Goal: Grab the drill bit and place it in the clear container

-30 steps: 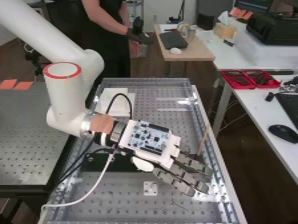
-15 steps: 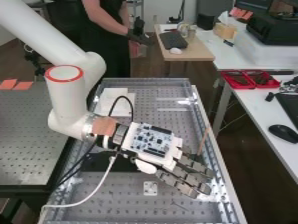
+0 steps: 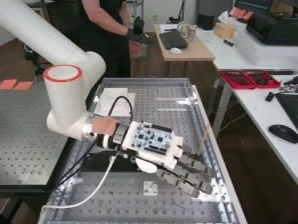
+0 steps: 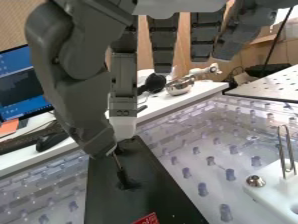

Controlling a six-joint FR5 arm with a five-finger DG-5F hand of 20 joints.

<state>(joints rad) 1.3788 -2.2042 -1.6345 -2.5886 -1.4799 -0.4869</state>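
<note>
Perforated bench [image 3: 120,200] spreads under my hand [image 3: 191,177], which reaches toward four o'clock in the high view, white sheets [image 3: 113,102] lying off at its eleven. From the wrist, I see thumb and one finger pinching the slim drill bit [image 4: 118,164] by its end, the other fingers fairly straight. The bit's free end points down over a black plate [image 4: 143,195]; whether they touch, I can't tell.

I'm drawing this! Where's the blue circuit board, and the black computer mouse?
Blue circuit board [image 3: 152,138]: high view, middle of its top face.
Black computer mouse [image 3: 284,133]: high view, middle of its rounded back.
</note>
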